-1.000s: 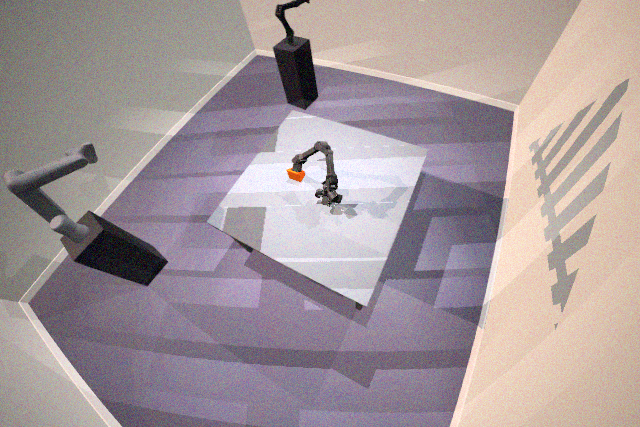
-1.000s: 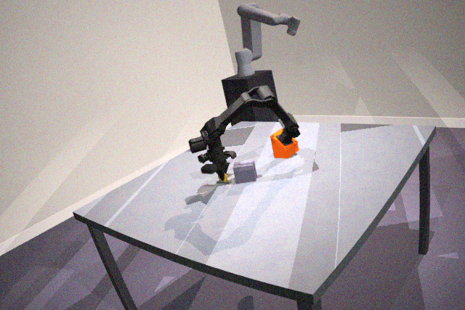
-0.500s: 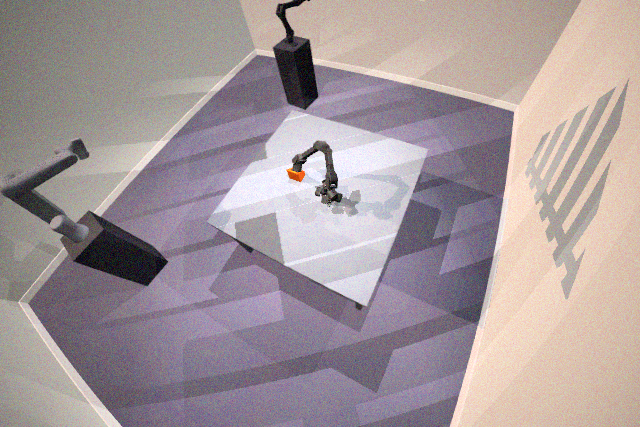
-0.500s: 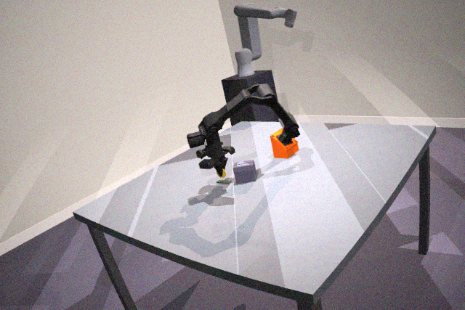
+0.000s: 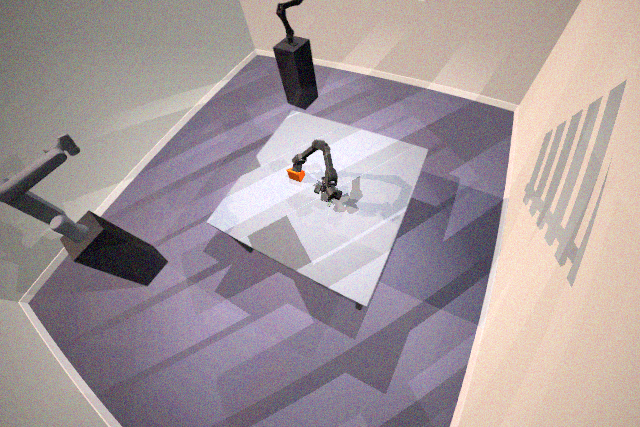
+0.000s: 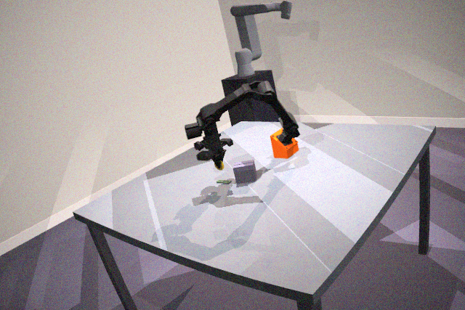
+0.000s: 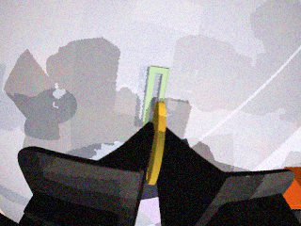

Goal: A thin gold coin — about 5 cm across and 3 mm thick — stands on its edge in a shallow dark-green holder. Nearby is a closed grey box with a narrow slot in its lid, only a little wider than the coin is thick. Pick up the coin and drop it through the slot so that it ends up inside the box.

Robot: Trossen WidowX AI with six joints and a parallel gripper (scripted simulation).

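My gripper [image 6: 219, 164] [image 7: 154, 129] is shut on the gold coin [image 6: 221, 166] [image 7: 160, 137], which stands on edge between the fingertips. Gripper and coin are in the air above the holder. The holder [image 6: 224, 181] [image 7: 150, 85] lies on the table, green with a slot along its middle; in the wrist view its near part is hidden behind the coin and fingers. The grey box [image 6: 245, 173] stands just right of the holder in the exterior view, with its lid facing up; the slot is too small to make out clearly.
The arm's orange base mount [image 5: 295, 174] [image 6: 284, 147] stands on the white table [image 5: 341, 277] [image 6: 300, 216], behind and right of the grey box in the exterior view. Two other arms stand on dark pedestals [image 5: 297, 73] [image 5: 121, 251] off the table.
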